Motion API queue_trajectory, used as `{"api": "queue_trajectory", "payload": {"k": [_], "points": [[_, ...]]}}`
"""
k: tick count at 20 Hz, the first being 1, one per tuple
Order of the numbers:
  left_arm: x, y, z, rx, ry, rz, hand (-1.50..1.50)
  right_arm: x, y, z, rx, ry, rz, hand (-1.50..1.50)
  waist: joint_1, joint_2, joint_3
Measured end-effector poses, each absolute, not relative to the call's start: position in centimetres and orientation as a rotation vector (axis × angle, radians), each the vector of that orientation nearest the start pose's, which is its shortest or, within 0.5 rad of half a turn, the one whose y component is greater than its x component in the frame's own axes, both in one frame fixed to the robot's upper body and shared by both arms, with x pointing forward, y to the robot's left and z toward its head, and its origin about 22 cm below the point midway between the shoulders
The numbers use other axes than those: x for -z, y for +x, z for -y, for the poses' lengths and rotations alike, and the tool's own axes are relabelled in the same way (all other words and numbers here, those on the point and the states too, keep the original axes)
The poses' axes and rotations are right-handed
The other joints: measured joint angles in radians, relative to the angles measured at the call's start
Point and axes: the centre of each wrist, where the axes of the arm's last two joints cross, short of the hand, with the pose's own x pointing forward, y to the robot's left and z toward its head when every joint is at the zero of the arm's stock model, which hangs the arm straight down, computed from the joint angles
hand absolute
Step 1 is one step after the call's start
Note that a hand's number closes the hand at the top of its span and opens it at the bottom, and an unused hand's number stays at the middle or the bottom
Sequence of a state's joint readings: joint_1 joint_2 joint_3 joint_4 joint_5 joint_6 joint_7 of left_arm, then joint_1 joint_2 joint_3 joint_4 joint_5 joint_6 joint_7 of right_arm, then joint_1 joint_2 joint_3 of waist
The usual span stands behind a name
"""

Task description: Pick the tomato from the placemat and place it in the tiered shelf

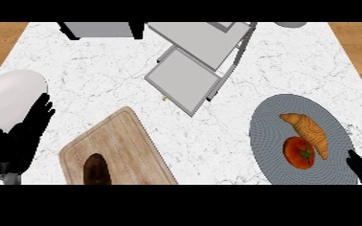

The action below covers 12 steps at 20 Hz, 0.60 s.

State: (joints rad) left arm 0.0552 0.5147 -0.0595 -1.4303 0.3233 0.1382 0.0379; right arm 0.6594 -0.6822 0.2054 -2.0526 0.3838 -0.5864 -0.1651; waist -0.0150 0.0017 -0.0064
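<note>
White marble desk [99, 72] seen from above. Tomato [299, 152] lies on the grey round placemat [272, 112] at the right, touching a croissant [308, 131] that lies just above and beside it. Tiered shelf [198, 60], grey, stands tilted at top centre, well apart from the placemat. Right hand [355, 164] shows only as a dark tip at the right edge, near the tomato but not touching; cannot tell how its fingers stand. Left hand [28, 131] rests at the left edge, fingers straight and holding nothing. A wooden board [117, 146] lies lower left, with a dark oval item [97, 170] on it.
</note>
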Motion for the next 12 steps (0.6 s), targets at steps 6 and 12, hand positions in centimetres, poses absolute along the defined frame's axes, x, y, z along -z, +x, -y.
{"api": "queue_trajectory", "payload": {"k": [6, 12], "points": [[-0.2, 23.0, -34.8, 0.046, 0.272, 1.342, 0.0, -7.4, 8.7, 32.0, -0.93, -0.975, 1.367, -1.5, 0.017, 0.005, 0.0], [-0.7, 23.8, -34.9, 0.054, 0.259, 1.343, 0.0, -8.4, 10.5, 30.1, -1.068, -1.059, 1.2, -1.5, 0.023, 0.002, 0.004]]}}
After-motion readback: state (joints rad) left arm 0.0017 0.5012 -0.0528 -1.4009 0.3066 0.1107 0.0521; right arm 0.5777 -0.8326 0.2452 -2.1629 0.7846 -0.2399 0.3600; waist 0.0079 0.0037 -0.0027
